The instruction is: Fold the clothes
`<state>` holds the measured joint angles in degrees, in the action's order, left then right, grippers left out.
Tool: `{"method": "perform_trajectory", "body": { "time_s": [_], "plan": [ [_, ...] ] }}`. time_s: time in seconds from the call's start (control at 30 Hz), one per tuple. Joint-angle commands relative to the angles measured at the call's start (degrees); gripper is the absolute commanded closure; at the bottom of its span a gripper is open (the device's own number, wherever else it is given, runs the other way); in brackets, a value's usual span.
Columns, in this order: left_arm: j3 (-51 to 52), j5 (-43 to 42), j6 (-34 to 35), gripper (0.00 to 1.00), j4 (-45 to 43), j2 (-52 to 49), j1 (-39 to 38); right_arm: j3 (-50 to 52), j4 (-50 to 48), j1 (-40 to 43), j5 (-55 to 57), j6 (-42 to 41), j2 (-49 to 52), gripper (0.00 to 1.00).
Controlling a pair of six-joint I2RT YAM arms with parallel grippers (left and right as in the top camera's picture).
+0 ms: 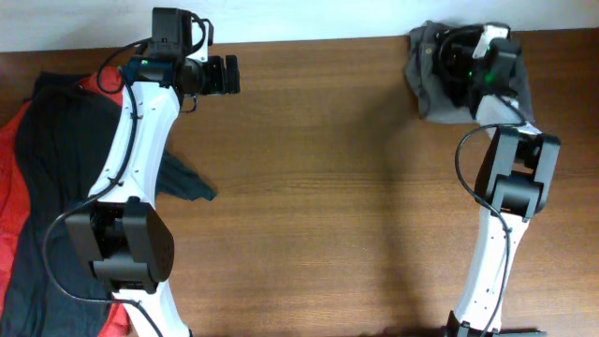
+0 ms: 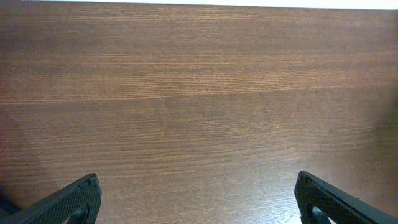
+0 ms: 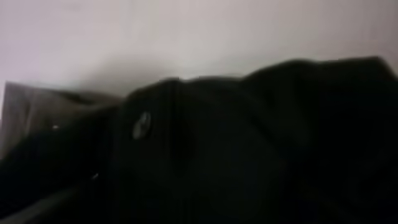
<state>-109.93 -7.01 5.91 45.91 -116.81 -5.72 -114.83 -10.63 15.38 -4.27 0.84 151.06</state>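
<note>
A grey garment (image 1: 423,89) lies bunched at the far right of the wooden table (image 1: 318,206). My right gripper (image 1: 460,64) is down on it; the right wrist view is filled with dark cloth (image 3: 217,143) and the fingers are hidden. A pile of clothes lies at the left edge: a dark navy garment (image 1: 65,159) on top of a red one (image 1: 11,187). My left gripper (image 1: 227,75) is open and empty above bare wood at the far side of the table, its fingertips wide apart in the left wrist view (image 2: 199,202).
A pale wall (image 3: 124,37) stands behind the table's far edge. A corner of the navy garment (image 1: 192,185) sticks out to the right of the left arm. Bare wood lies between the two arms.
</note>
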Motion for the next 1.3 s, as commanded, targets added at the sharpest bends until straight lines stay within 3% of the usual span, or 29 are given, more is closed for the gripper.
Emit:
{"method": "perform_trajectory", "body": {
  "time_s": [0.0,0.2,0.43,0.57,0.7,0.9,1.0,1.1,1.13,1.23,1.27],
  "plan": [
    [0.24,0.0,-1.27,0.01,0.02,-0.24,-0.13,-2.58,6.4,0.11,-0.22,-0.46,7.15,0.01],
    [0.24,0.0,-1.27,0.01,-0.22,-0.24,-0.13,-6.49,11.72,0.07,-0.22,-0.44,2.25,0.01],
    [0.24,0.02,-1.27,0.01,-1.81,-0.24,-0.13,-14.75,24.61,0.07,-0.17,-0.46,-10.1,0.01],
    [0.24,0.02,-1.27,0.01,-1.9,-0.24,-0.13,-15.5,28.37,0.07,-0.15,-0.44,-16.65,0.01],
    [0.24,-0.02,-1.27,0.01,-0.76,-0.24,-0.13,-15.5,38.38,-0.04,-1.25,-2.91,-25.55,0.01],
    [0.24,0.0,-1.27,0.01,-0.74,-0.24,-0.13,-15.5,55.78,-0.04,-23.08,-3.3,-35.89,0.01],
    [0.24,-0.02,-1.27,0.01,-0.72,-0.24,-0.13,-15.5,61.72,-0.07,-39.28,-3.32,-38.12,0.01],
    [0.24,-0.02,-1.27,0.01,-0.72,-0.24,-0.13,-15.5,68.83,-0.61,-57.4,-13.84,-38.42,0.01],
    [0.24,0.0,-1.27,0.01,-0.72,-0.24,-0.13,-15.47,71.97,-1.29,-61.68,-21.77,-38.42,0.01],
    [0.24,0.0,-1.27,0.01,-0.72,-0.24,-0.13,-15.47,73.9,-3.06,-62.93,-33.44,-38.42,0.01],
    [0.24,-0.02,-1.27,0.01,-0.72,-0.24,-0.13,-15.47,73.92,-3.54,-62.55,-33.97,-38.4,0.01]
  ]
}}
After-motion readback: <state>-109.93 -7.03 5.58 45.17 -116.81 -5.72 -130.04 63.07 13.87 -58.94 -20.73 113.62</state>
